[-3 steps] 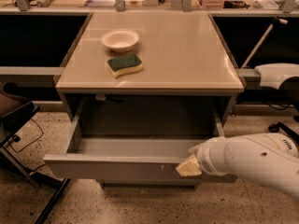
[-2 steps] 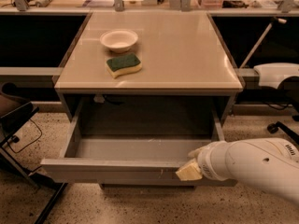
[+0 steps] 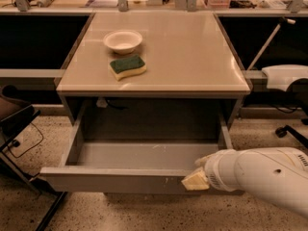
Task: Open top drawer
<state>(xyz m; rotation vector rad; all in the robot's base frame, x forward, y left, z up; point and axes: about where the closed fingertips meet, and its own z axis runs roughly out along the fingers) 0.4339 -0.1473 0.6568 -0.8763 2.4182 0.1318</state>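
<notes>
One gripper sits at the right front edge of the top drawer, which stands well out under the table; its hold cannot be told, so an off-centre pull might slip or skew it.

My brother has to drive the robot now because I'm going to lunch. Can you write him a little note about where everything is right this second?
Claw: low on the right, at the upper edge of the top drawer's front panel, near its right end.
Top drawer: pulled well out from under the table, grey inside showing.
On the table: a white bowl and a green-and-yellow sponge, not part of the job.
Done: the drawer looks open.
Left: probably just move the claw away from the front panel.
</notes>
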